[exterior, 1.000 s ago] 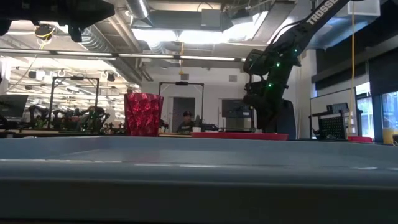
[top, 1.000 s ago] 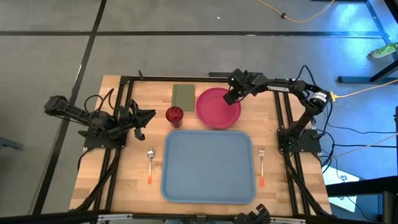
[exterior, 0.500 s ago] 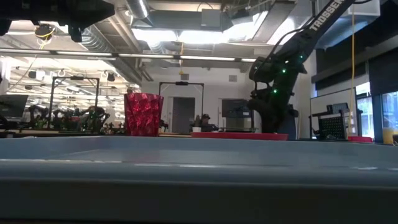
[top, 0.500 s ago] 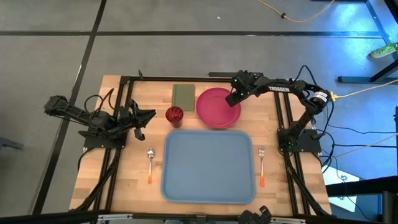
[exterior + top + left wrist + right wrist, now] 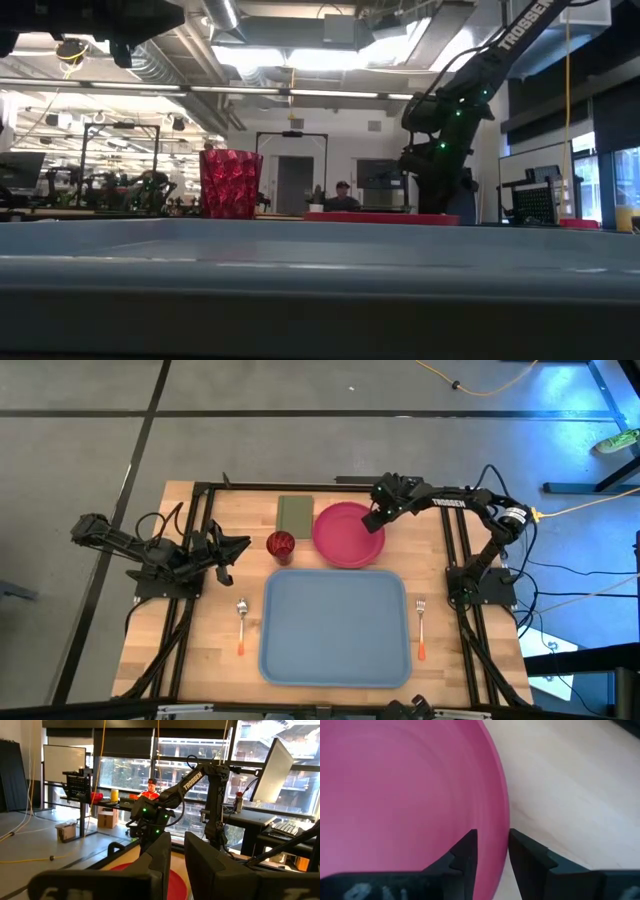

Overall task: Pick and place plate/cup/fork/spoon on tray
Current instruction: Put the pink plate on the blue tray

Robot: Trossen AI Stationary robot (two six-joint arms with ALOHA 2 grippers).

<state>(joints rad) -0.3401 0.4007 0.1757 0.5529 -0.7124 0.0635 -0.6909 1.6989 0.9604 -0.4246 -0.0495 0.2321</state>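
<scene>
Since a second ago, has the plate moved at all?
Yes. In the high view the plate has slid slightly left, closing on the green pad, with the right gripper at its rim.

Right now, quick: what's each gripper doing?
Left gripper: shut, holding nothing, parked beside the small dark red translucent cup.
Right gripper: partly open around the rim of the round pink-red plastic plate.
</scene>
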